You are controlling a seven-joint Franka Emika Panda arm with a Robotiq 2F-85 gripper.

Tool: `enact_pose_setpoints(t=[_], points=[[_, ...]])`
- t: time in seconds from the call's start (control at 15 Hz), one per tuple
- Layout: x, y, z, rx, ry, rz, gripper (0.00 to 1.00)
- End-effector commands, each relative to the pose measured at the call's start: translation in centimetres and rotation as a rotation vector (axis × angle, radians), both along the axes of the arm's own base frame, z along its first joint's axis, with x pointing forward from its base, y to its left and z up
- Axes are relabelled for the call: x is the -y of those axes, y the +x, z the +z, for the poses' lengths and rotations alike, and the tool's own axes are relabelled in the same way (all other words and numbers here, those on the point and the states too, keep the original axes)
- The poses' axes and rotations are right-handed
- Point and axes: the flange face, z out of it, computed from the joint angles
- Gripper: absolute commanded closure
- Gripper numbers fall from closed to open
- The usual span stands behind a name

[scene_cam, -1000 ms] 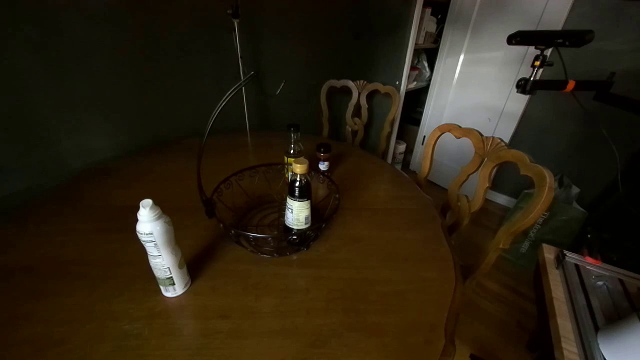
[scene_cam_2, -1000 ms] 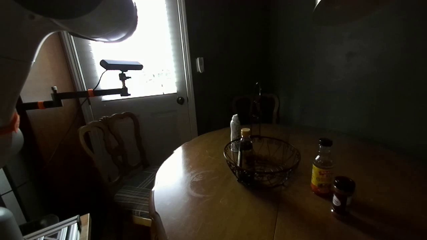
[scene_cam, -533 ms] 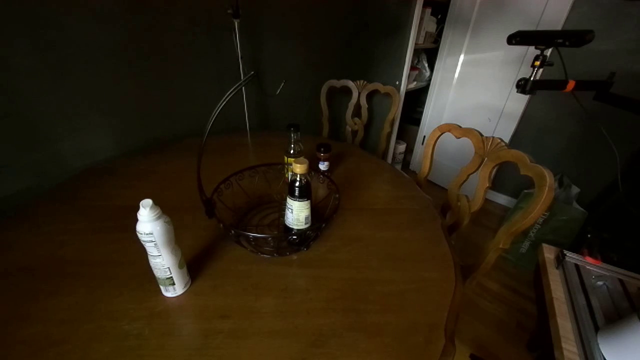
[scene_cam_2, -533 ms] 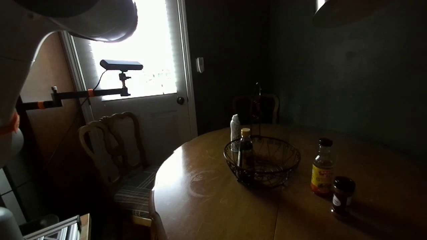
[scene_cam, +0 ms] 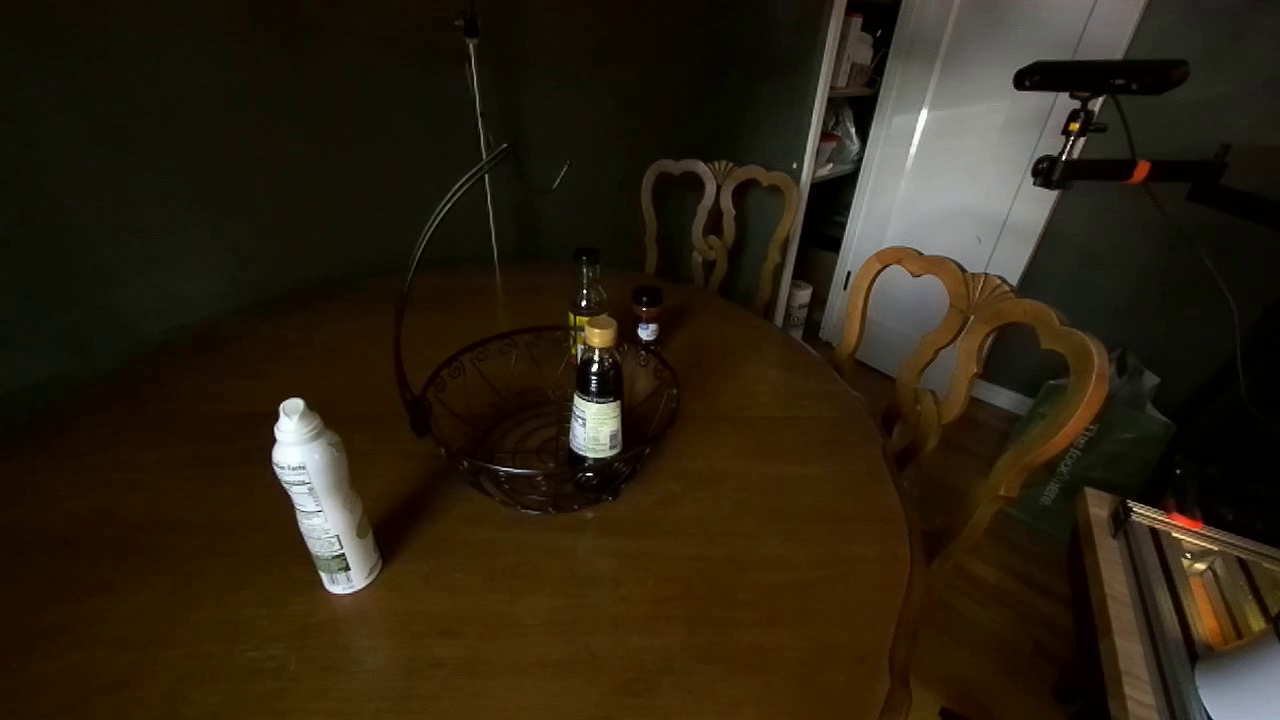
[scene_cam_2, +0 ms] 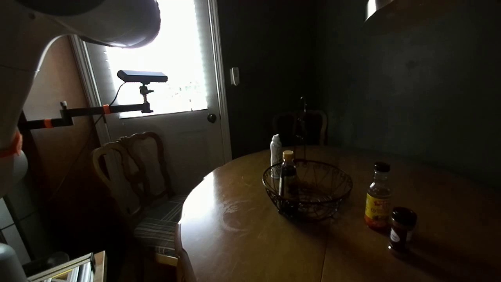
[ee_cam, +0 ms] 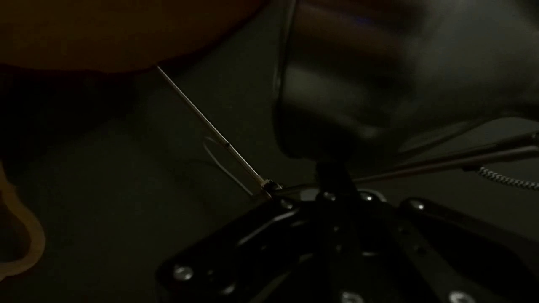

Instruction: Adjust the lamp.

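Observation:
The lamp's grey metal shade [ee_cam: 391, 84] fills the upper right of the wrist view. Its thin arm [ee_cam: 421, 164] runs behind my gripper to the joint on top of a thin pole [ee_cam: 193, 109]. In an exterior view the lamp pole [scene_cam: 485, 130] stands behind the table. In an exterior view part of the shade [scene_cam_2: 407, 15] shows at the top right, with a bright patch at its left. My gripper [ee_cam: 334, 172] looks shut, its dark fingertips against the shade's underside. Darkness hides whether any lamp part is between them. The gripper is outside both exterior views.
A round wooden table [scene_cam: 700, 600] carries a wire basket [scene_cam: 540, 490] with a tall curved handle, a dark bottle [scene_cam: 597, 410], a white spray can [scene_cam: 325, 500], a yellow-label bottle [scene_cam_2: 377, 203] and a small jar [scene_cam_2: 402, 231]. Chairs [scene_cam: 970, 290] stand around it.
In an exterior view the lamp shade first came lower, then shifted up and left, and its bright patch grew. The robot arm rose slightly. Yellow light now falls on the side table's metal frame.

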Motion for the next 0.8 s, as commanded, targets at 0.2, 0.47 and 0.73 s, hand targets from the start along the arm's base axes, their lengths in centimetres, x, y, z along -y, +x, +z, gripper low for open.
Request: enact_pose_setpoints(t=[0.2,0.47,0.73], points=[[-0.2,-0.3,-2.3,-0.132,0.092,-0.019,1.00],[-1.0,-0.3,-3.1,-0.179,0.148,-0.002,1.00],[-1.8,-0.1,-3.8,-0.199,0.205,0.015,1.00]])
